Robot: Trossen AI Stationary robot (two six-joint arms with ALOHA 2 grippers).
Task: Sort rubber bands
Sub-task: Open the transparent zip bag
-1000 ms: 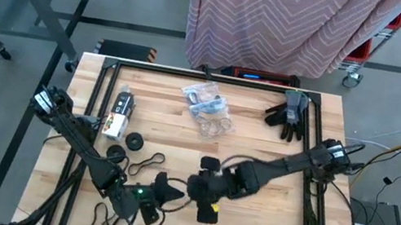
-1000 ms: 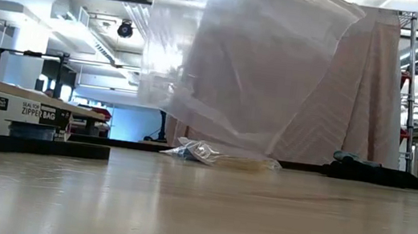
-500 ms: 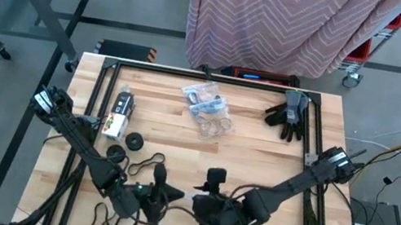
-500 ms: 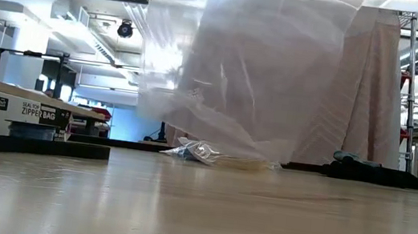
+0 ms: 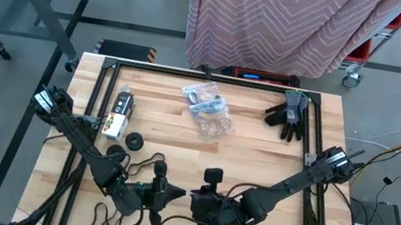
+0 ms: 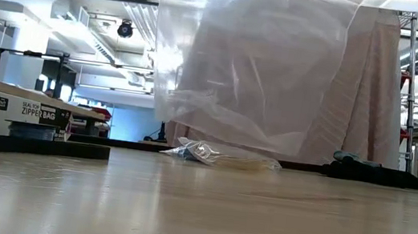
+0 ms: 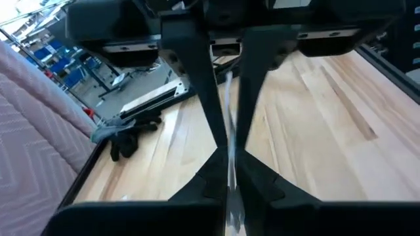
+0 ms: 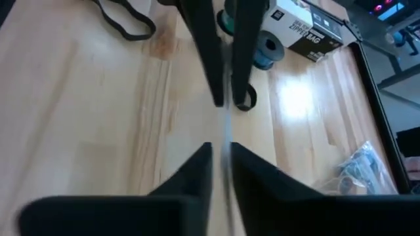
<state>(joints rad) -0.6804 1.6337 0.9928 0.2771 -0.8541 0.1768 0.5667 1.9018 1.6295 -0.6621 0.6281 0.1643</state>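
High view: both dark arms reach in from the sides, well above the near part of the wooden surface, bent at the elbow, and the grippers face each other closely. The left gripper comes in from the left; the right gripper comes in from the right. Between them hangs an empty clear plastic bag, seen in the low view as a large crinkled sheet held up off the surface.

Left wrist view shows the left fingers together, clamped on a thin edge of the clear bag. Right wrist view shows the right fingers nearly together with the same thin clear edge between them, so both pairs pinch the bag.

Black rubber bands lie loose on the surface just beyond the left fingers, touching neither gripper. Another black loop lies by the near edge, on the outer side of the left gripper. A second clear bag, holding blue and tan bands, lies well beyond both pairs of fingers toward the far side. Dark gloves rest near the far right corner. A box of zipper bags lies beyond the left arm.
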